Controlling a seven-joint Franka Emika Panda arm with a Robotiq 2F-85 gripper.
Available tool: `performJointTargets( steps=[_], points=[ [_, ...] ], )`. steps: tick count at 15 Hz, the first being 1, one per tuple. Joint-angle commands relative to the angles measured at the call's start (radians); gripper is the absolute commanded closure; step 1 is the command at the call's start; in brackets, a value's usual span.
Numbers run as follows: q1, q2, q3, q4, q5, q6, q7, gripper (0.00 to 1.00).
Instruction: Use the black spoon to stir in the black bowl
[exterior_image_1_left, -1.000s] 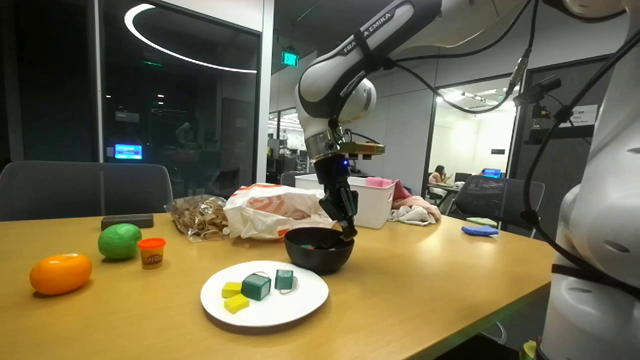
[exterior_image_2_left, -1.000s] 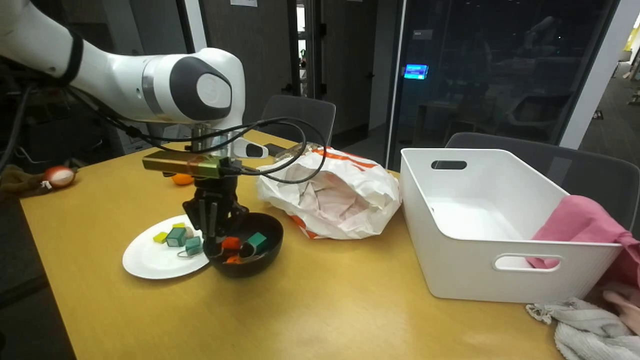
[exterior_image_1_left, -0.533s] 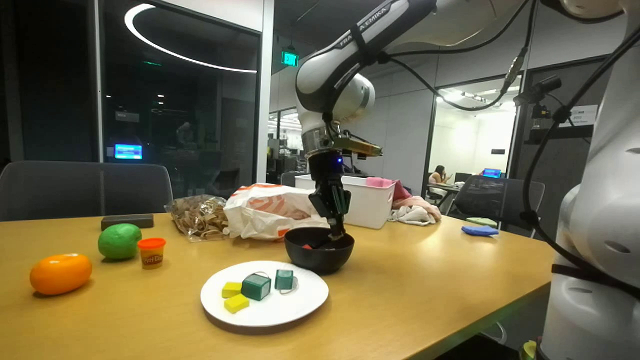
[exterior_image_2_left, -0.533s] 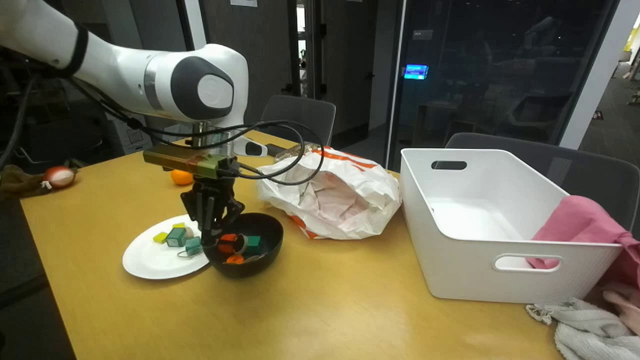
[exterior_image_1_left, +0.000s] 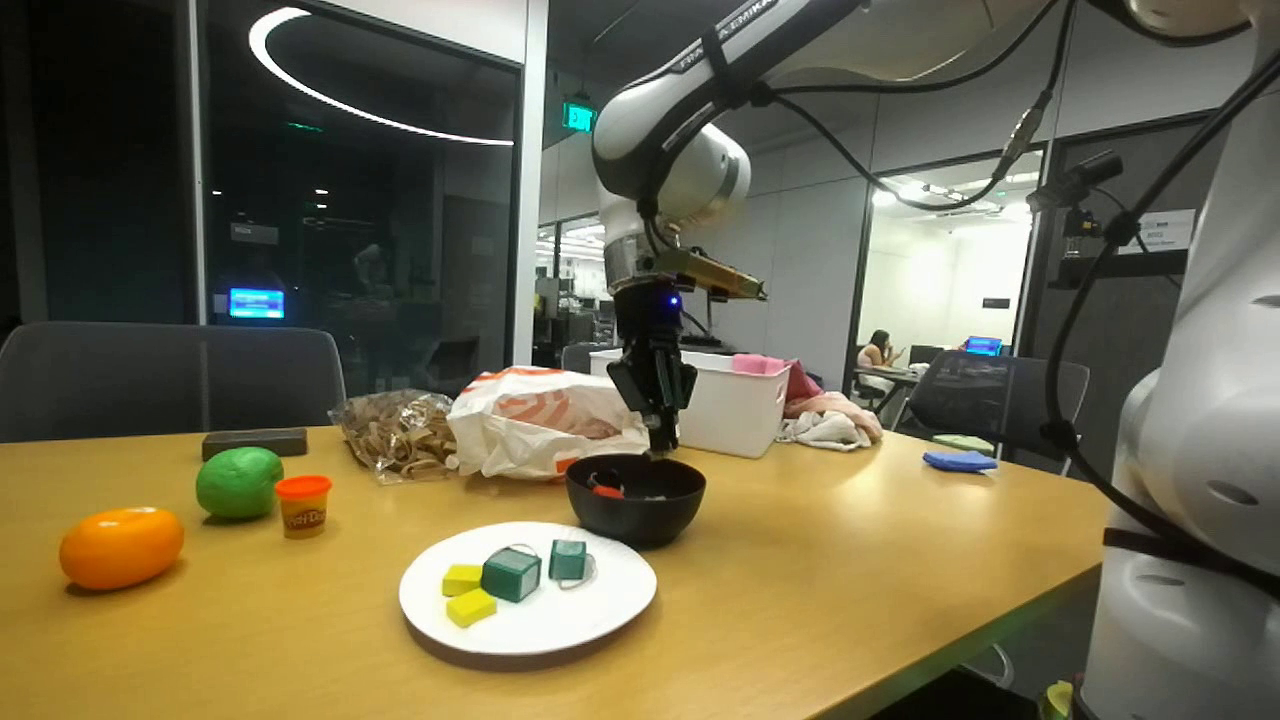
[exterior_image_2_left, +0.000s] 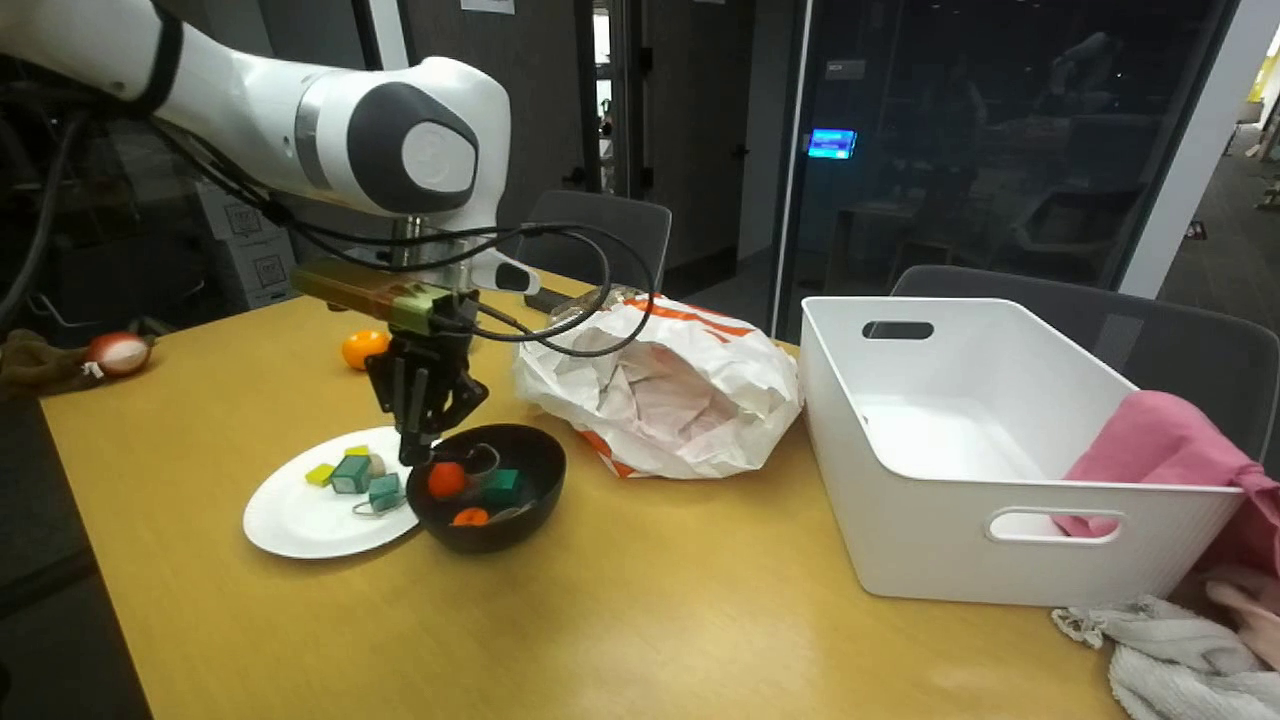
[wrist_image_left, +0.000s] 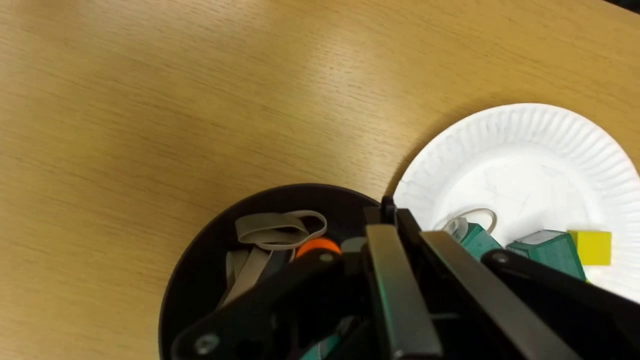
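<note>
A: What's around the work, biggest first?
B: One table (exterior_image_2_left: 640, 630), and on it one white bin (exterior_image_2_left: 950, 545) with one pink cloth (exterior_image_2_left: 1150, 440) over its edge.
A: And closer in?
B: One crumpled shopping bag (exterior_image_2_left: 665, 385), between the white bin and the black bowl (exterior_image_1_left: 635, 522). Beside it, one clear bag (exterior_image_1_left: 395, 437) of brown strips (exterior_image_1_left: 402, 450). One white plate (exterior_image_1_left: 570, 625) sits just beside the black bowl; whether they touch, I can't tell.
A: Does anything crowd that bowl?
B: The plate takes up one side, and the shopping bag is near on another. The gripper (exterior_image_2_left: 415, 455) hangs at the bowl's rim with its jaws pinched together, and in the wrist view it blocks part of the bowl and its contents.
A: Other things on the table?
B: One orange round thing (exterior_image_1_left: 122, 548), one green round thing (exterior_image_1_left: 240, 483) and one orange-lidded tub (exterior_image_1_left: 303, 510), all well apart from the bowl.
A: What do the jaws have?
B: The black spoon (exterior_image_2_left: 485, 460). In an exterior view it reaches sideways from the grip, its head within the bowl's outline. Whether it touches the things below, I can't tell.
A: Count the small stuff.
B: On the plate, two green blocks (exterior_image_2_left: 352, 475) and two yellow blocks (exterior_image_1_left: 471, 607). In the bowl, a third green block (exterior_image_2_left: 503, 487), one red piece (exterior_image_2_left: 447, 481), one orange piece (exterior_image_2_left: 470, 517), and some tan bands (wrist_image_left: 270, 232), tangled and partly hidden, so I can't count them.
</note>
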Motion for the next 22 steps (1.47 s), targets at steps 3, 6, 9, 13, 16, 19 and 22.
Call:
performJointTargets(
  steps=[3, 6, 9, 13, 16, 19, 22],
  points=[
    [-0.003, -0.014, 0.003, 0.056, 0.025, -0.092, 0.062, 0.9],
    [-0.004, -0.013, 0.005, 0.061, 0.0, -0.078, 0.069, 0.92],
    [-0.01, 0.001, 0.007, 0.056, -0.059, -0.081, 0.123, 0.91],
    [-0.012, 0.01, 0.013, 0.05, -0.184, -0.091, 0.205, 0.91],
    [-0.009, 0.021, 0.012, 0.056, -0.214, -0.137, 0.212, 0.9],
    [-0.007, 0.032, 0.008, 0.059, -0.191, -0.192, 0.17, 0.91],
    [-0.003, 0.033, 0.009, 0.05, -0.186, -0.215, 0.119, 0.91]
  ],
)
